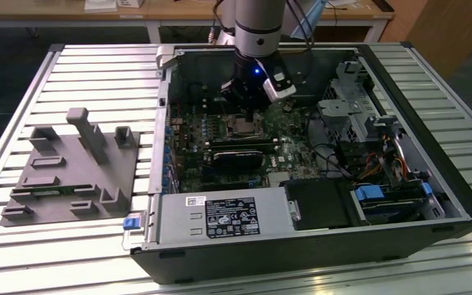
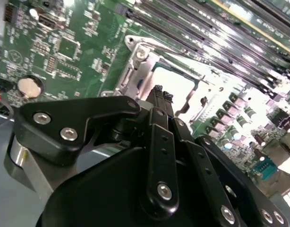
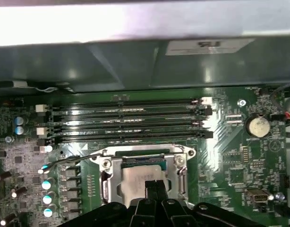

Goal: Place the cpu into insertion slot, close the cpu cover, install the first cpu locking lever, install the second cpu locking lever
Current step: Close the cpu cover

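Observation:
The cpu (image 3: 131,182) lies flat in the insertion slot (image 1: 240,129) of the green motherboard, its pale metal top (image 2: 175,85) showing in both wrist views. The silvery cpu cover (image 3: 109,177) lies down around the chip like a frame (image 2: 135,71). A thin wire locking lever (image 3: 64,161) sticks out sideways from the socket, away from the board. My gripper (image 3: 152,187) hangs directly over the chip, its two black fingers pressed together with nothing visible between them (image 2: 161,92). In the exterior view the gripper (image 1: 243,117) is low inside the open computer case.
Long black memory slots (image 3: 126,120) run beside the socket, and a coin cell (image 3: 256,126) sits further along the board. A black card (image 1: 238,161), drive cages (image 1: 355,110) and the power supply (image 1: 219,216) crowd the case. A grey fixture (image 1: 72,169) stands on the slatted table.

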Robot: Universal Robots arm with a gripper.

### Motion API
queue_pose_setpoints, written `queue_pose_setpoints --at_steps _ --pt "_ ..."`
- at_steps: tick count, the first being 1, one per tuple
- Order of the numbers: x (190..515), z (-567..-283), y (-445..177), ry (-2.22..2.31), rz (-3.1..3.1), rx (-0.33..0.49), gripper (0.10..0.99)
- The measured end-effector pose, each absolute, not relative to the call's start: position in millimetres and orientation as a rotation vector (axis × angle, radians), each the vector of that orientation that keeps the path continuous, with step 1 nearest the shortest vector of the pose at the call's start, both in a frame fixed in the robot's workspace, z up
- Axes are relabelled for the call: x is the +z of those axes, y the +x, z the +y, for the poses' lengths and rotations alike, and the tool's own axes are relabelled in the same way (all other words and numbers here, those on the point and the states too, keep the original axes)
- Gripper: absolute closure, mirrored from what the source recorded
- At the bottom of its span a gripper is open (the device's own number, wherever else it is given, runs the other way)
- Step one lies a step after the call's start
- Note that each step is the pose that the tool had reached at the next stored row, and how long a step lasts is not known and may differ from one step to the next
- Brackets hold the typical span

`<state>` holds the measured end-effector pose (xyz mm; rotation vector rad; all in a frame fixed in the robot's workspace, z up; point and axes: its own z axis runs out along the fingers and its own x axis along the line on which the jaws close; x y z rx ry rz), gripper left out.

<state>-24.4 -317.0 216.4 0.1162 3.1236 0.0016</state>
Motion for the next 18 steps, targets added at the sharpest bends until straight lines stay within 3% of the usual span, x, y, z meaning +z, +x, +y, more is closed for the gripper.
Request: queue_pose_setpoints --at_steps 18 --pt "208.3 -317.1 -58.6 0.121 3.123 0.002 0.98"
